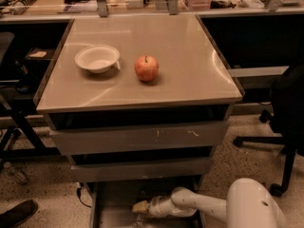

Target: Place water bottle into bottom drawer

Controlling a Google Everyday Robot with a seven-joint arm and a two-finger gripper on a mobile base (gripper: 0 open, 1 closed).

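Since the gripper (140, 207) sits low inside the open bottom drawer (114, 213), the arm reaching in from the right of the view, the main risk lies right beneath it. Whether it is clamped on anything or has let go, I cannot tell. A pale, glassy shape touching its tip and just below it looks like the water bottle (138, 219), so the bottle appears to be in or just over the tray; its exact pose is unclear.

If the bottle was released while tilted, so light and crinkled a thing could roll along the flat floor toward the open front edge. A careless pull-out could also drag it along or tip it.

Directly above the gripper hangs the middle drawer front (142, 169), and above that the scratched top drawer front (137, 137). A straight lift would knock the arm into them, so the exit is outward, toward the front.

Far above, on the cabinet top (190, 80), an apple (146, 68) and a white bowl (97, 58) stand well clear. An office chair (285, 103) is off to the right, and a shoe (18, 213) is off to the left.
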